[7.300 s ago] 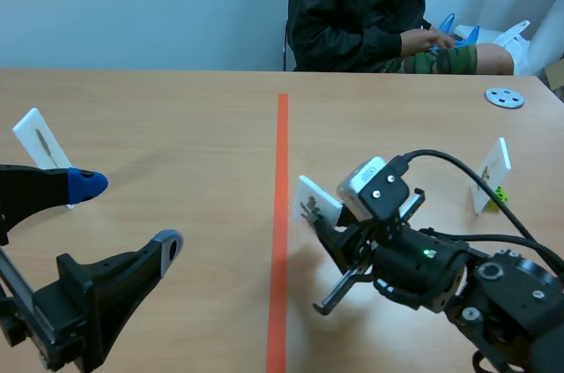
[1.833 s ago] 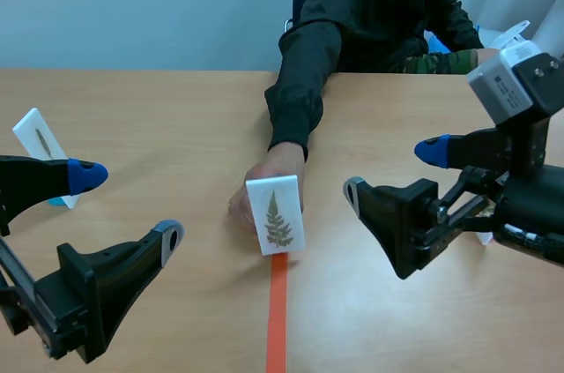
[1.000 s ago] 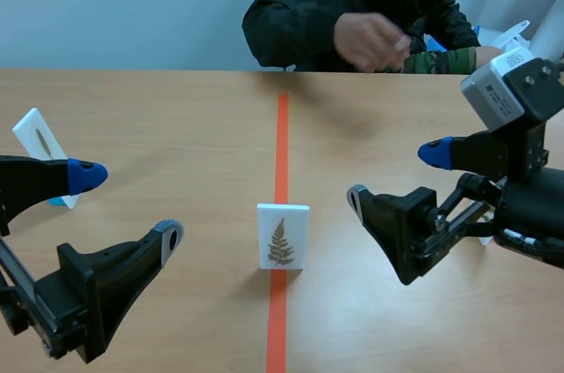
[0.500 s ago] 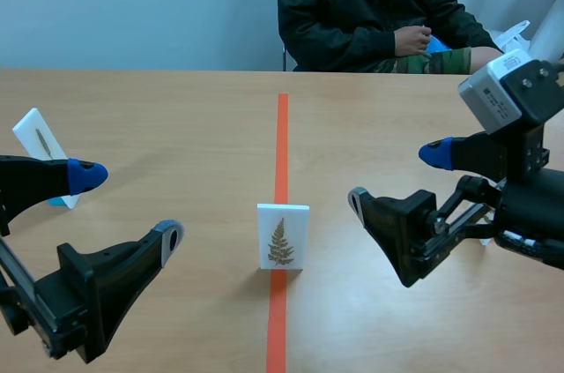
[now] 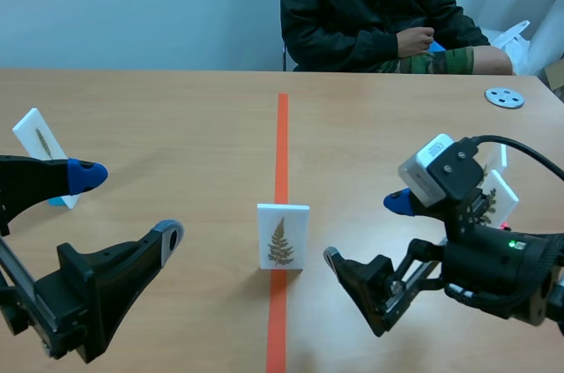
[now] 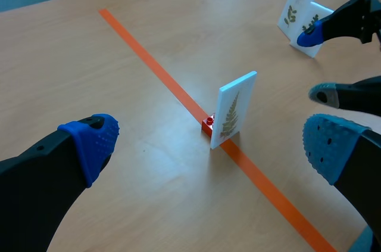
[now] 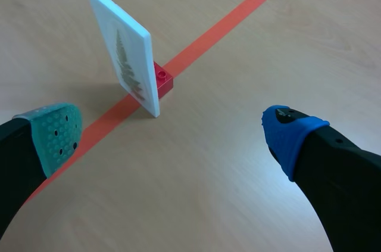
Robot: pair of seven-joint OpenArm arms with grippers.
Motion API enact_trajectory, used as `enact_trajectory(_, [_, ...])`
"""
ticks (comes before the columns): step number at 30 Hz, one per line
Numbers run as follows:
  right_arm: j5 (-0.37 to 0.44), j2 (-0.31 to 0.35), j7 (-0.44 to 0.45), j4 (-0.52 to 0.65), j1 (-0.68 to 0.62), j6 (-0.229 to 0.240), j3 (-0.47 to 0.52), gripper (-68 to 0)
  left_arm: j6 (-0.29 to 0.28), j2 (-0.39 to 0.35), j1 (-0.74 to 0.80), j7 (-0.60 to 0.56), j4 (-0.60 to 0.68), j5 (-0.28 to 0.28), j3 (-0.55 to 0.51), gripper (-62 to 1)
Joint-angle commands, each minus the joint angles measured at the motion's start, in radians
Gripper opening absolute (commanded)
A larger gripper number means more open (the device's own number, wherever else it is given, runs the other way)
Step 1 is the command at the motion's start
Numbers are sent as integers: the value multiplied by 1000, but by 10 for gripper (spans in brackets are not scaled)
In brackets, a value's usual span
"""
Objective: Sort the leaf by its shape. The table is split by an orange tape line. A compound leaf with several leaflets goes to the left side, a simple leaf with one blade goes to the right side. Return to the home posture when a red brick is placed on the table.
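Wooden tabletop [image 5: 176, 117] carries the fern card [image 5: 282, 236] upright on the orange tape line [image 5: 282, 135], ahead of my right fingers [image 7: 292, 136] and left fingers [image 6: 89, 142], both spread wide. It seems light, stiff and easy to tip; I would pinch its flat faces.

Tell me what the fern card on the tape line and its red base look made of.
Card: seems rigid white plastic or foam board, matte; it stands unbent and shows a thick clean edge. Red base: likely moulded hard plastic, slight gloss; blocky with a round stud on top, like a toy brick.
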Motion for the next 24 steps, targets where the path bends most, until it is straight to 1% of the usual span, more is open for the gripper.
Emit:
enact_trajectory(1, [-19,-21,38,-13,39,0,-2,-52,-2,0,-3,-15,6,-10,-5,14])
enact_trajectory(6, [-106,-87,119,-148,120,0,-51,-52,-2,0,-3,-15,6,-10,-5,14])
enact_trajectory(12, [-205,-156,216,-310,213,0,-137,-52,-2,0,-3,-15,6,-10,-5,14])
enact_trajectory(15, [-258,-181,267,-359,242,-4,-172,-52,-2,0,-3,-14,6,-10,-5,14])
enact_trajectory(17, [-293,-199,289,-378,254,-15,-188,-52,-2,0,-3,-15,6,-10,-5,14])
enact_trajectory(18, [-309,-208,292,-388,259,-21,-195,-55,-2,0,-3,-15,6,-10,-5,14])
enact_trajectory(21, [-337,-233,301,-416,272,-56,-211,-61,-2,0,-3,-15,6,-10,-5,14])
enact_trajectory(24, [-364,-258,327,-455,290,-61,-224,-74,-2,0,-3,-15,6,-10,-5,14])
